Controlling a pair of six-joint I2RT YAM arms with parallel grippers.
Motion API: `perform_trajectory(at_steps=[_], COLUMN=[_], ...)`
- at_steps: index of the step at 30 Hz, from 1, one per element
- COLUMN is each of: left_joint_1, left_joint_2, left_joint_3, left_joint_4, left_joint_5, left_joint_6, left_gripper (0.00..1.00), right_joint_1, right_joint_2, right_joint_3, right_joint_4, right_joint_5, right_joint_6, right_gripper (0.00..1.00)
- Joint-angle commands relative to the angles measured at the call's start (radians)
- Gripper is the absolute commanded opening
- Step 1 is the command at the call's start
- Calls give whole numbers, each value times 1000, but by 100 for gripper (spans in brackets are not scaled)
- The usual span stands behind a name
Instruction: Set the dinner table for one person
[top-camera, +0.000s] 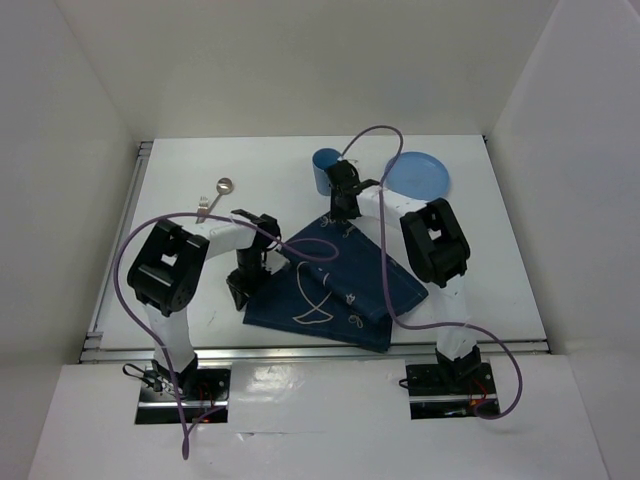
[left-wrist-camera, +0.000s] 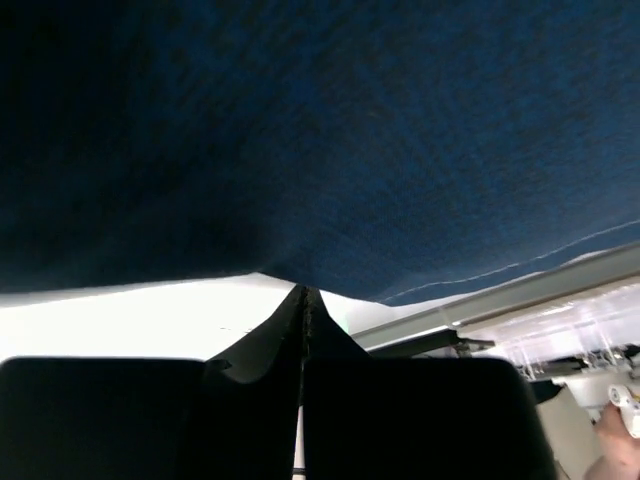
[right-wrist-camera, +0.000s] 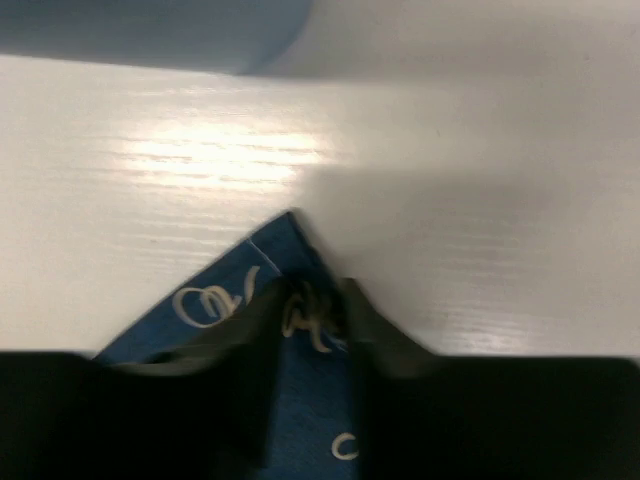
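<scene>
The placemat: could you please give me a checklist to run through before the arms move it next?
1. Left gripper shut on the placemat edge: ok.
2. Right gripper holding the far corner: cannot tell; it straddles the corner.
3. Placemat square to the dinner table: not ok, it lies skewed.
4. Blue cup clear of the right gripper: not ok, close behind it.
5. Fork and spoon off the cloth: ok.
</scene>
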Motion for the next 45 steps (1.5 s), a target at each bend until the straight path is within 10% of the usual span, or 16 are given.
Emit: perform_trajectory(at_steps=[1, 4, 6, 10, 18, 34, 41, 45], left_joint_1=[-3, -3, -3, -3, -3, -59, -114, -105], left_joint_2=[44, -5, -31, -91, -15, 123, 220, 240], left_joint_3=[7, 7, 16, 50, 200, 190, 190, 222], left_joint_4=[110, 92, 79, 56, 49, -13, 33, 56], left_joint_5=[89, 123, 124, 166, 257, 143, 225, 212], left_joint_6=[11, 23, 37, 58, 68, -6, -15, -25], left_gripper=[0, 0, 5, 72, 86, 72, 3, 0], right_joint_1=[-17, -17, -27, -102, -174, -205, -214, -223], right_joint_2=[15, -42, -82, -242, -490, -582, -649, -660], right_joint_3=[-86, -119, -140, -214, -402, -338, -373, -401], right_joint_4=[-78, -78, -106, -154, -91, -167, -143, -143], right_joint_5=[-67, -49, -10, 14, -18, -13, -13, -13], right_joint_6=[105, 105, 114, 214, 74, 55, 64, 64], right_gripper=[28, 0, 0, 0, 0, 0, 0, 0])
